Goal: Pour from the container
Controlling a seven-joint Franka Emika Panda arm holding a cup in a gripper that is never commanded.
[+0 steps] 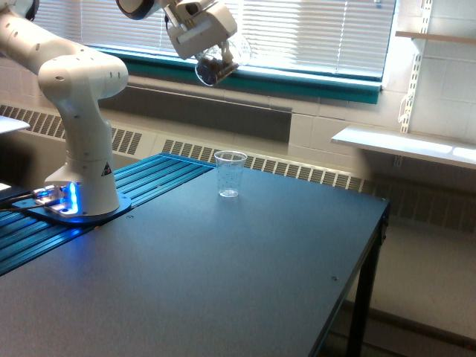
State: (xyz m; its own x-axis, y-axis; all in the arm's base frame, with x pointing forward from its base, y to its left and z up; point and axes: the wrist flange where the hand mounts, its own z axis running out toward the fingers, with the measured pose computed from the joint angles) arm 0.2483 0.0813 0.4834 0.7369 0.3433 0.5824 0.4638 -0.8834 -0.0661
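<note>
I have the tool (213, 58) clamped on the container (214, 65), a small clear vessel tipped on its side with brown granular bits gathered at its lower part. It hangs high in front of the window blinds (297, 30), well above the bench (223, 275). Almost straight below the tool, and far beneath it, a taller clear ribbed cup (230, 173) stands upright on the bench. Down toward the exterior view's left of the tool sits the arm's white base (85, 171), with blue lights at its foot.

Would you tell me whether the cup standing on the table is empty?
It looks empty: the ribbed cup stands upright and see-through, with nothing visible inside.
</note>
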